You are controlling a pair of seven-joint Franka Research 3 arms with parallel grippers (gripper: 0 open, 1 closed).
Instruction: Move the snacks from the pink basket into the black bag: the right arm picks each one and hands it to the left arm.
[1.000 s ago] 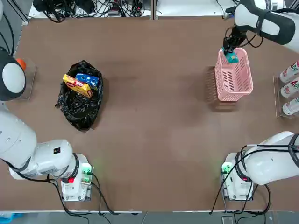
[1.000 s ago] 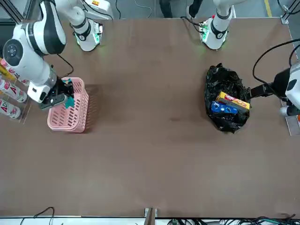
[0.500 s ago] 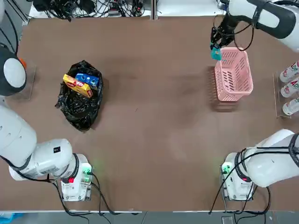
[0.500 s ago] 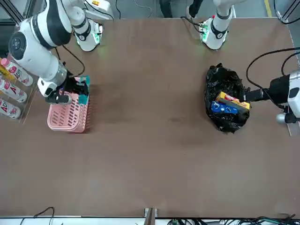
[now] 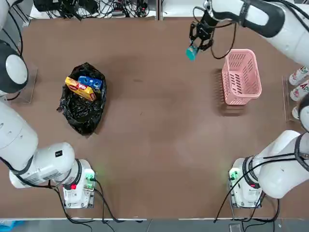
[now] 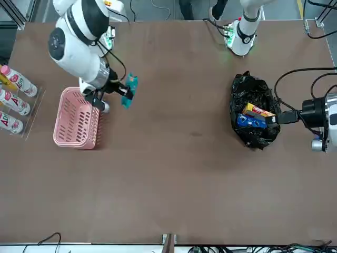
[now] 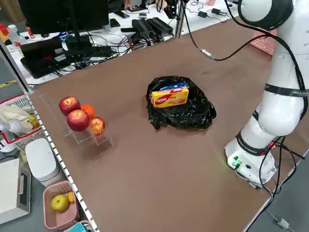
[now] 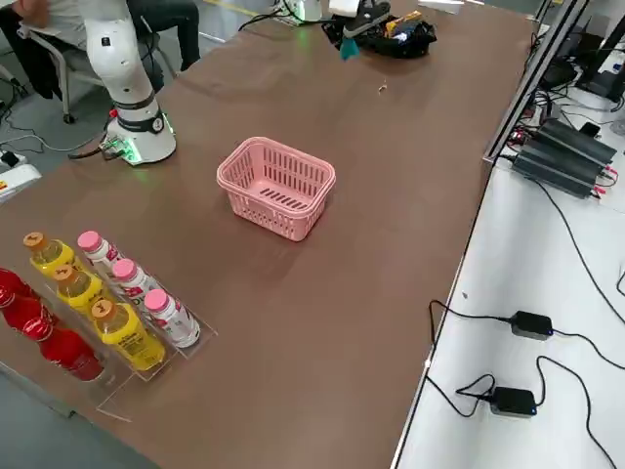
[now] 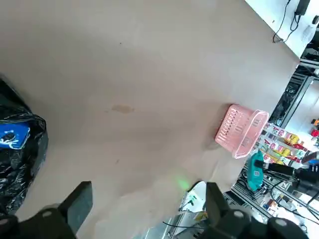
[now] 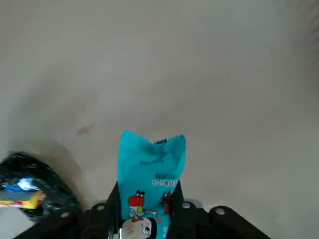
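My right gripper (image 5: 195,47) hangs over the far side of the table, left of the pink basket (image 5: 241,89), shut on a teal snack (image 5: 191,52). Its wrist view shows that teal snack (image 10: 152,172) upright between the fingers. The pink basket (image 8: 276,186) has nothing in it. On the left of the table lies the black bag (image 5: 82,113), with a yellow snack (image 5: 79,88) and a blue snack (image 5: 91,81) resting in its mouth. In its own wrist view my left gripper (image 9: 149,214) is open and holds nothing, beside the bag (image 9: 20,164).
Bottles (image 5: 300,92) stand in a clear rack at the table's right edge, just beyond the basket. A clear stand with apples and an orange (image 7: 79,118) sits at the left edge. Bare brown tabletop (image 5: 159,116) lies between bag and basket.
My right gripper has lifted the teal snack out of the pink basket and carried it leftward along the far side of the table. My left arm has shifted slightly near the bag.
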